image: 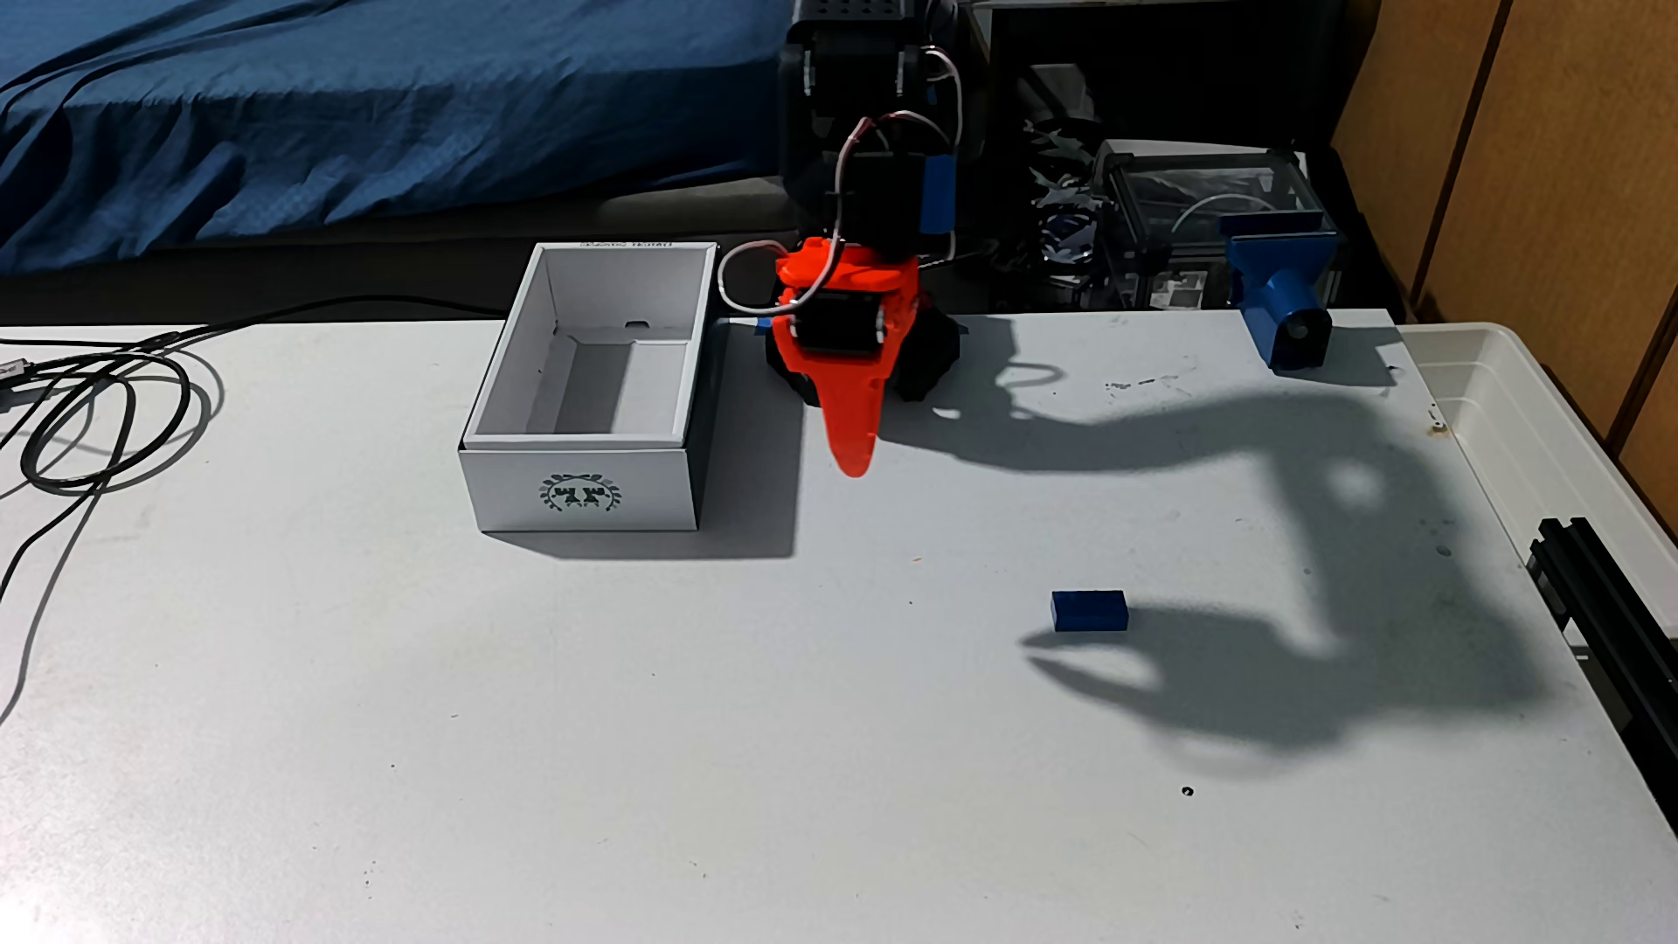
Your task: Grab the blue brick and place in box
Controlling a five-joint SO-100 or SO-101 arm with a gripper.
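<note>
The blue brick (1090, 610) is small, dark and studded, and lies flat on the white table right of centre. The box (581, 495) is white cardboard with tall walls and a dark wreath emblem on its near short side; it stands open and empty at the left centre. My orange gripper (855, 461) hangs tip-down above the table just right of the box, well apart from the brick, which is farther right and nearer the camera. One orange finger faces the camera and hides the other. Its shadow beside the brick shows two spread prongs. Nothing is held.
Black cables (100, 408) coil at the table's left edge. A blue clamp-like part (1282, 299) sits at the far right corner, beside a translucent plastic tub (1534, 427). A black rail (1607, 599) lies at the right edge. A blue bedspread (363, 109) is behind.
</note>
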